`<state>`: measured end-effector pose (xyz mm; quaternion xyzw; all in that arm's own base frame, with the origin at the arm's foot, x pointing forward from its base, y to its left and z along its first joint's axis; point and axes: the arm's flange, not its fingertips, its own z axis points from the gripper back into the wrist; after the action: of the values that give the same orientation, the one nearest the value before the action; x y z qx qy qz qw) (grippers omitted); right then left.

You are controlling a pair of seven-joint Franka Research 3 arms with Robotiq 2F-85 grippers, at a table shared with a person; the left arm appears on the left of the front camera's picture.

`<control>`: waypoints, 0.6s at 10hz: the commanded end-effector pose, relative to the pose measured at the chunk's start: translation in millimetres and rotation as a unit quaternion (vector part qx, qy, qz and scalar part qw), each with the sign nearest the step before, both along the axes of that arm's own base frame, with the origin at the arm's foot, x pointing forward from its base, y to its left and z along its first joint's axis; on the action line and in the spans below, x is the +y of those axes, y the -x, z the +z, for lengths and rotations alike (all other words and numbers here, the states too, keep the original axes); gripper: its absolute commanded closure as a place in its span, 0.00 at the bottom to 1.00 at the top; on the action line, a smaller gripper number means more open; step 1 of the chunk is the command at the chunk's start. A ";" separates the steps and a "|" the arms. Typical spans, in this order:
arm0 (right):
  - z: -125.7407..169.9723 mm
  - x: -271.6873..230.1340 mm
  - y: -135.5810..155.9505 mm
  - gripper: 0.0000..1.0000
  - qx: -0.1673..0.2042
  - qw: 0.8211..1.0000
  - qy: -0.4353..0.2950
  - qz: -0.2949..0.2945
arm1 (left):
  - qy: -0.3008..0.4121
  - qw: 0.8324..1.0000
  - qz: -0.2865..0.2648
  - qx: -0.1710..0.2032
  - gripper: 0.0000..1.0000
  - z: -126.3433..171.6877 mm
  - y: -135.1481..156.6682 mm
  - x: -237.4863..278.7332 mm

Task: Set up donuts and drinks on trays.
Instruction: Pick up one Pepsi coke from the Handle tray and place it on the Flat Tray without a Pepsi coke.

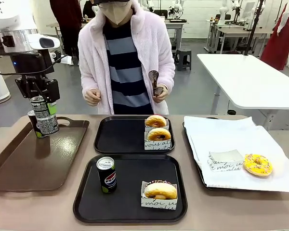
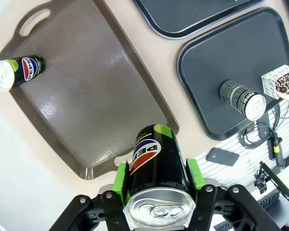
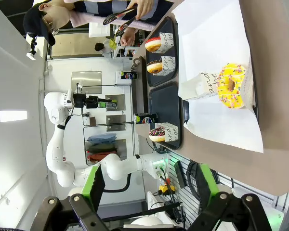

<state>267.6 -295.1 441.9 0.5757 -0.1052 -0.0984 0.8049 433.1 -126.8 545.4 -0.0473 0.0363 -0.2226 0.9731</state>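
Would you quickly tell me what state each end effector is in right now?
Left end effector: closed on a can, held above the brown tray.
Right end effector: open, holding nothing.

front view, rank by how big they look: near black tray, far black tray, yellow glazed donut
1. near black plastic tray
2. far black plastic tray, looks smaller, perhaps only from distance
3. yellow-glazed ring donut
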 end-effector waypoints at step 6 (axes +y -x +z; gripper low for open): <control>1.0 -0.8 1.1 0.00 -0.005 1.000 -0.005 0.002 | 0.000 0.999 -0.015 -0.043 0.42 -26.7 -24.6 -31.0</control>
<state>267.6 -295.1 441.9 0.5757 -0.1051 -0.0984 0.8049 451.8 -154.4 520.9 -0.0439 0.0021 -0.2415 0.9694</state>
